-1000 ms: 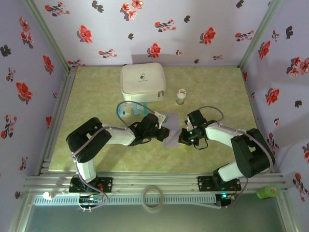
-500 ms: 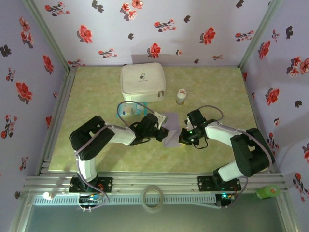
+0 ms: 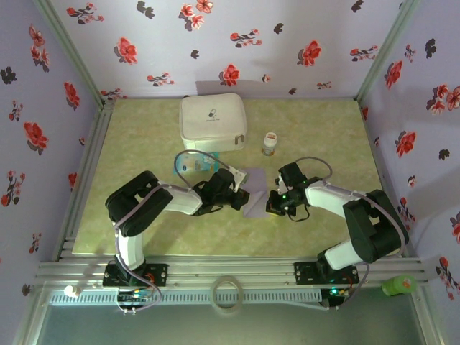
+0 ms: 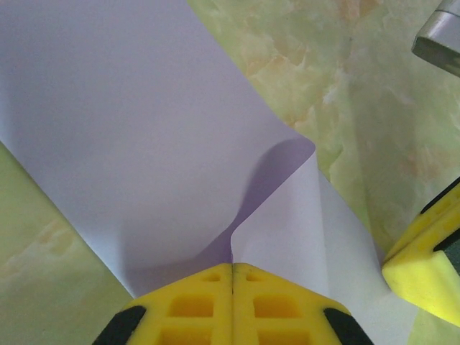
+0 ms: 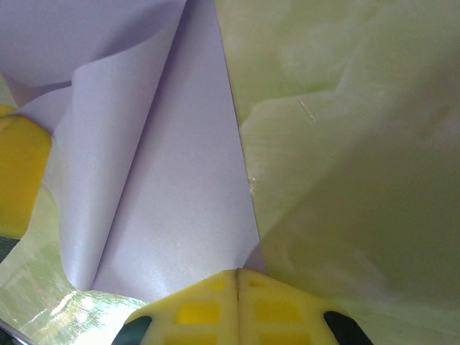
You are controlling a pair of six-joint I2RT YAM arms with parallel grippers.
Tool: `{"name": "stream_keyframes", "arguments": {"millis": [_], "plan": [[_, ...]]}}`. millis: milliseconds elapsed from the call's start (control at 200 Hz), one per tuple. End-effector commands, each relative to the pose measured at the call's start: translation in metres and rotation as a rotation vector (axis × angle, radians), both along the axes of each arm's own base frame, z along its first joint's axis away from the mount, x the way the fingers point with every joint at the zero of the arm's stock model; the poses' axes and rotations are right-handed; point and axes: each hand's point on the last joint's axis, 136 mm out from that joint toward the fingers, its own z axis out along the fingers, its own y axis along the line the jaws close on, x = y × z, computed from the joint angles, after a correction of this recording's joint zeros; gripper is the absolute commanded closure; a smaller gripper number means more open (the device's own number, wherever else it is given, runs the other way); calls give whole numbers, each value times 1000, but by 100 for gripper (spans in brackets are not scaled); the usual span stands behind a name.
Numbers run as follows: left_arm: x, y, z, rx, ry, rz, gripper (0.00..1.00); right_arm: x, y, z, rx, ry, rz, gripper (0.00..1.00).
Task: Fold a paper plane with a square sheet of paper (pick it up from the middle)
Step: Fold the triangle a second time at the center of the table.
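Observation:
The square sheet of paper (image 3: 253, 192) is lavender, partly folded, and lies on the green table between my two grippers. The left gripper (image 3: 238, 198) is at its left edge. In the left wrist view its yellow jaws (image 4: 232, 271) are shut, and a raised fold of the paper (image 4: 165, 144) runs straight into their seam. The right gripper (image 3: 272, 202) is at the paper's right edge. Its jaws (image 5: 237, 274) are shut on the paper's (image 5: 180, 208) near edge, and a curled flap rises on the left. The two grippers are close enough that a finger of each shows in the other's wrist view.
A white zip case (image 3: 212, 122) stands at the back. A small bottle (image 3: 269, 144) is to its right. A teal-and-white packet (image 3: 192, 164) lies behind the left arm. A tape roll (image 3: 227, 293) and a green object (image 3: 399, 285) rest on the front rail.
The left arm's elbow has shifted slightly toward the right. Both grippers and the paper stay almost where they were.

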Motion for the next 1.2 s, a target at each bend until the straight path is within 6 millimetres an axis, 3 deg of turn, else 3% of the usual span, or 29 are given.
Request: {"name": "stream_keyframes", "arguments": {"millis": [0,1195], "plan": [[4,1,-5,11,-21,-9,94,-11,-16,-16,-94,50,2,100],[6,9,-14,22,-9,22,94,-6,-14,-10,-87,29,-4,100]]}}
